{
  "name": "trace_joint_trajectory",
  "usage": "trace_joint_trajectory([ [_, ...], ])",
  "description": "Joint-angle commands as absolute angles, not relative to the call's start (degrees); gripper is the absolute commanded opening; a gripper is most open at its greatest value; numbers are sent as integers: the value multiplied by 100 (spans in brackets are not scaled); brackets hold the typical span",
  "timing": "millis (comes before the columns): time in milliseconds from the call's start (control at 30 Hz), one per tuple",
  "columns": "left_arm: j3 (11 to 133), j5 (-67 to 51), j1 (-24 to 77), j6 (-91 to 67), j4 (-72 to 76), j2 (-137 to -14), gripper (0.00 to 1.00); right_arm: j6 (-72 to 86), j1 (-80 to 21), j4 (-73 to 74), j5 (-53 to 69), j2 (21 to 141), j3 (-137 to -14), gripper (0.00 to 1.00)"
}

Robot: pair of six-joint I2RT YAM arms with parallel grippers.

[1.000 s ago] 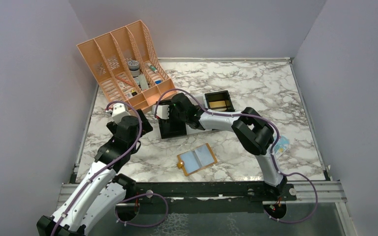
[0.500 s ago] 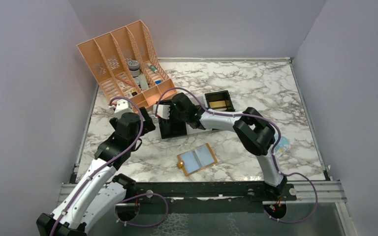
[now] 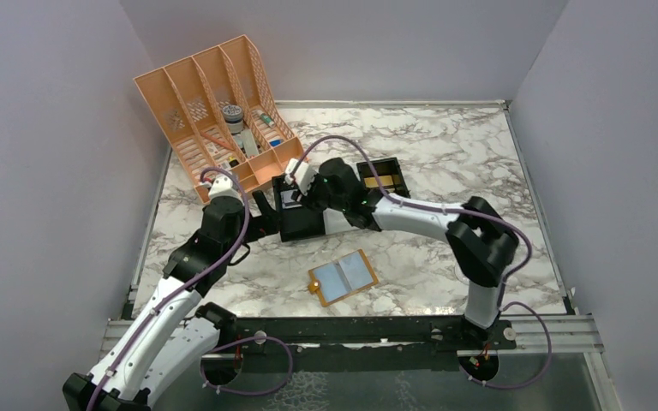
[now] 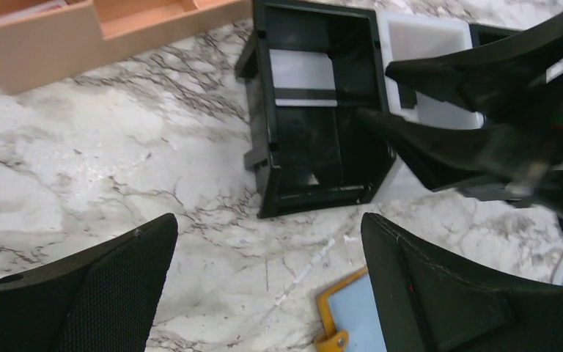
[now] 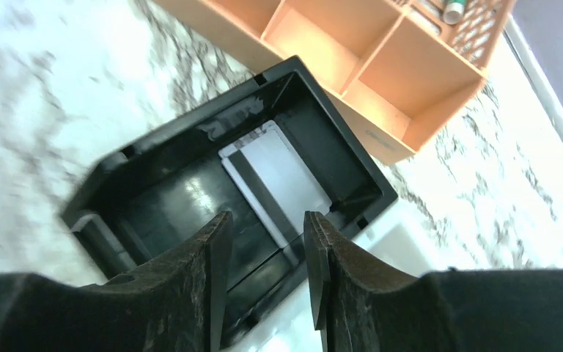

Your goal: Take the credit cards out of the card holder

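Observation:
The card holder [image 3: 343, 276] lies open on the marble near the front, tan rim around pale blue panels; its corner [image 4: 352, 315] shows by my left fingers. I cannot tell cards from panels inside it. One pale credit card [image 5: 278, 180] with a dark stripe lies in a black bin [image 3: 291, 227]; the same card [image 4: 304, 77] shows in the left wrist view. My right gripper [image 5: 266, 220] hovers over that bin, jaws apart with nothing between them. Just left of the bin, my left gripper [image 3: 261, 214] is wide open and empty.
An orange file organizer [image 3: 218, 111] with small items stands at the back left. A second black bin [image 3: 383, 177] with something tan inside sits behind the right arm. Grey walls close in on three sides.
My left gripper moved forward and right toward the black bin. The right arm's elbow swung right and its gripper rose over the bin. The card holder did not move.

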State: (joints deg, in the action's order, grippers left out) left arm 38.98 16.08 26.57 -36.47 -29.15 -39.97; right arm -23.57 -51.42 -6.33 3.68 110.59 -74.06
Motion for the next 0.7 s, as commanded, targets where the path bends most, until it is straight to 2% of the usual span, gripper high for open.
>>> trace_joint_trajectory([
  [0, 3693, 448, 2622, -3665, -2943, -3783, 99, -323, -5150, -1252, 291, 9882, -6596, 41],
  [333, 3571, -773, 2624, -3664, -2889, -3863, 99, 2509, -5142, -1015, 165, 8149, -4636, 41],
  [467, 3578, -1112, 2619, -3455, -2833, -4088, 99, 3229, -5142, -502, 73, 7941, -4376, 41],
  [667, 3617, -1496, 2619, -3292, -2651, -4349, 98, 3471, -5142, 443, -247, 7909, -4424, 41],
])
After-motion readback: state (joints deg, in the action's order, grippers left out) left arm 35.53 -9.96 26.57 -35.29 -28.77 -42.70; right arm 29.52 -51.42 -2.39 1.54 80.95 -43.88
